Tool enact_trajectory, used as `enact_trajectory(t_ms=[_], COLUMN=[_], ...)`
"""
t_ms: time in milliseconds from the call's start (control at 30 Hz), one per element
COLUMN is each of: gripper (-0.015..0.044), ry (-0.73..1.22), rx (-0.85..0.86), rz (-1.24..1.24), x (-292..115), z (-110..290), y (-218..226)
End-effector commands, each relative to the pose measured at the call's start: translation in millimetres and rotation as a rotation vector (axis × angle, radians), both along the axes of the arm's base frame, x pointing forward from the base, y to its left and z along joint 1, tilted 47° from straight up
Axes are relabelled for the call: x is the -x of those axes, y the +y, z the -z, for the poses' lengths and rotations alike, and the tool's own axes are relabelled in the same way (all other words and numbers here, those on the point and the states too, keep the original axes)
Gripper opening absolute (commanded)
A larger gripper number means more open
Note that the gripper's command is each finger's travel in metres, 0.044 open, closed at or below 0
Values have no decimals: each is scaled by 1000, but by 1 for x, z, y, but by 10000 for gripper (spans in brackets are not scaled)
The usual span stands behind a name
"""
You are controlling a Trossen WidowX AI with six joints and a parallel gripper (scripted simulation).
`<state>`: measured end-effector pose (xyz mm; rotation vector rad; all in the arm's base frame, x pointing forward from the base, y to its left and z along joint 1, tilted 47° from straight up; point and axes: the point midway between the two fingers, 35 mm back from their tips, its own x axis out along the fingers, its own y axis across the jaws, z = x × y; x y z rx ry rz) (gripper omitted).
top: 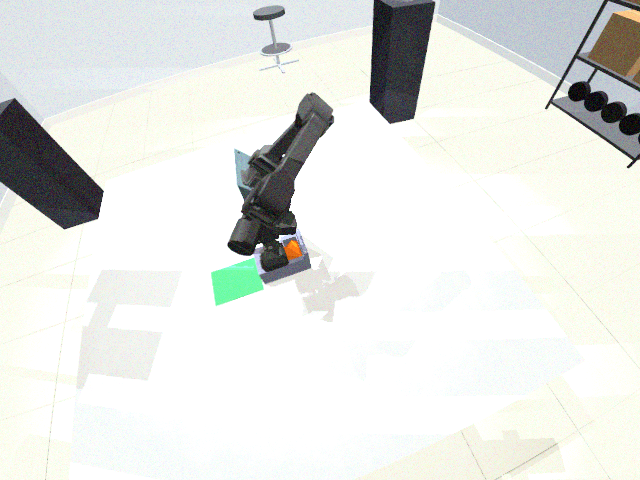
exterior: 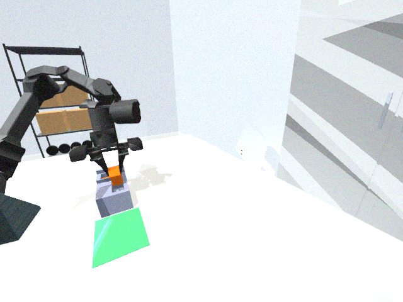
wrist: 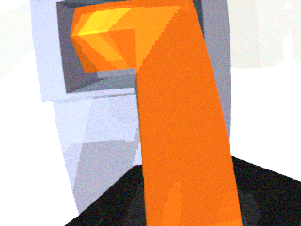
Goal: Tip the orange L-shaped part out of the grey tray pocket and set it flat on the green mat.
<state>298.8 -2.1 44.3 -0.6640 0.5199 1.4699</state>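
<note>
A white table top (top: pixel 392 310) is seen, bright and crossed by pale grey shadow patches. A grey tray (top: pixel 302 263) rests directly on it near the middle of the top view. A flat green mat (top: pixel 236 282) lies on it at about 8 o'clock from the tray, its corner touching the tray's side. At 11 o'clock from the tray, a teal base plate (top: pixel 239 166) is set on the same surface, well apart from the mat.

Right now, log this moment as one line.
phase: lift-out | claw: shut on orange part | part: tilted, L-end low in tray pocket | green mat: bare
</note>
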Motion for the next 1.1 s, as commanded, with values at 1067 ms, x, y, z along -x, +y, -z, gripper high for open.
enact_trajectory(t_ms=[1067], gripper=[0], ry=[-2], rx=[-3], rz=[0], x=[3], z=[-40], y=[-42])
